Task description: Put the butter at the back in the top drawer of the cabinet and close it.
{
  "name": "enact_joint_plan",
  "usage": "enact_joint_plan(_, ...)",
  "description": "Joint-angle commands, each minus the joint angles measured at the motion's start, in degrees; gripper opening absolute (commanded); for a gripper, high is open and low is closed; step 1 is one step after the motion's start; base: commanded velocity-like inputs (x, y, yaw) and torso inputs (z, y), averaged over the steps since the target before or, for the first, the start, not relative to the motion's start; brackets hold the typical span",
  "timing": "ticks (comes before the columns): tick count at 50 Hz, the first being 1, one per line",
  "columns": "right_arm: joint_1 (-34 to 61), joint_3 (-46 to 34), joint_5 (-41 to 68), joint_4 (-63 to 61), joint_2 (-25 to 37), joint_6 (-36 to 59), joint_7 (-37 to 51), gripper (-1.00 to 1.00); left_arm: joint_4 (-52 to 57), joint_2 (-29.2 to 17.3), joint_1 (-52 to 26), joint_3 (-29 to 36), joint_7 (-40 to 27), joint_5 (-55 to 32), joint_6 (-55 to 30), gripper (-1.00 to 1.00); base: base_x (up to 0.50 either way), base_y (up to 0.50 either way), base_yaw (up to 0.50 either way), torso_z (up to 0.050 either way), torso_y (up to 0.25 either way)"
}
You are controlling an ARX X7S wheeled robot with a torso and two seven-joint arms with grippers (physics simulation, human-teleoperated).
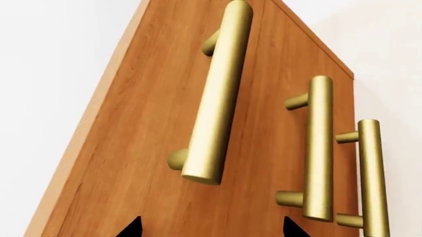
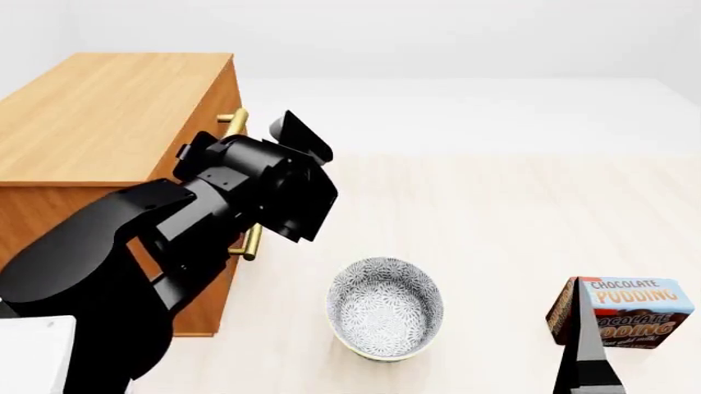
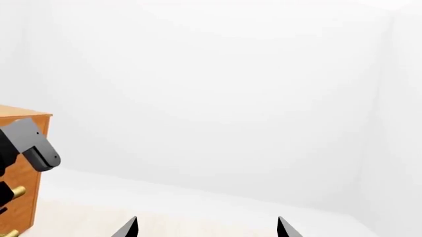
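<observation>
- Left of the bowl [image 2: 386,308], I see the cabinet [image 2: 104,123] standing on a pale wood-look floor [image 2: 493,213], with plain white walls behind it.
- On the cabinet front, my left wrist camera shows three brass bar handles; the nearest belongs to the top drawer [image 1: 165,113], which looks pushed in flush with the two below.
- Between the cabinet and the bowl, my left arm reaches toward the drawer fronts and hides much of them in the head view.
- The left gripper [image 1: 211,229] faces the drawer front; its two dark fingertips [image 1: 132,228] stand well apart, below the top handle and not on it.
- The patterned bowl sits on the floor, near the cabinet's front corner.
- Right of the bowl, well apart from it, the Chocolate Pudding box [image 2: 622,312] stands upright.
- I cannot find the butter in any view.
- The right gripper [image 3: 207,228] points toward the white wall with its tips spread and nothing between them.
</observation>
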Motion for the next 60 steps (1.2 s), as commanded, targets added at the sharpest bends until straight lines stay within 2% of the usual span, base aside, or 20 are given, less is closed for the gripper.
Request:
enact_joint_plan(1,0.2,-0.3,-0.2,0.0,0.2,-0.2,0.1,1.00,-1.2,0.0,-0.5,4.9,-4.5,0.1,-1.7,1.00,0.00,0.00,0.01,0.000,0.000)
enact_joint_plan(25,-0.1,-0.4,-0.8,0.0,0.2,-0.4,0.3,1.00,10.2,0.0,-2.4,5.1,-9.0,-3.4,-1.9,1.00,0.00,0.00,0.00,0.000,0.000)
enact_joint_plan(45,-0.3,-0.5,-1.2,0.0,0.2,-0.5,0.5,1.00,23.0,0.0,-4.8,5.0,-10.6,-8.2,2.5,1.00,0.00,0.00,0.00,0.000,0.000)
enact_joint_plan(51,0.0,-0.1,-0.3,0.0,0.2,-0.5,-0.2,1.00,34.9,-4.4,-4.9,2.6,-15.7,-10.8,4.3,1.00,0.00,0.00,0.00,0.000,0.000)
enact_joint_plan(53,0.1,-0.1,-0.2,0.0,0.2,-0.5,-0.3,1.00,39.3,-6.3,-6.6,5.3,-16.2,-13.1,7.9,1.00,0.00,0.00,0.00,0.000,0.000)
enact_joint_plan(57,0.4,0.3,0.5,0.0,0.2,-0.5,-0.9,1.00,48.7,-9.0,-13.6,17.2,-16.2,-20.2,20.5,1.00,0.00,0.00,0.00,0.000,0.000)
enact_joint_plan(60,0.6,0.6,1.2,0.0,0.2,-0.6,-1.4,1.00,55.7,-11.3,-18.0,23.5,-16.1,-22.5,28.8,1.00,0.00,0.00,0.00,0.000,0.000)
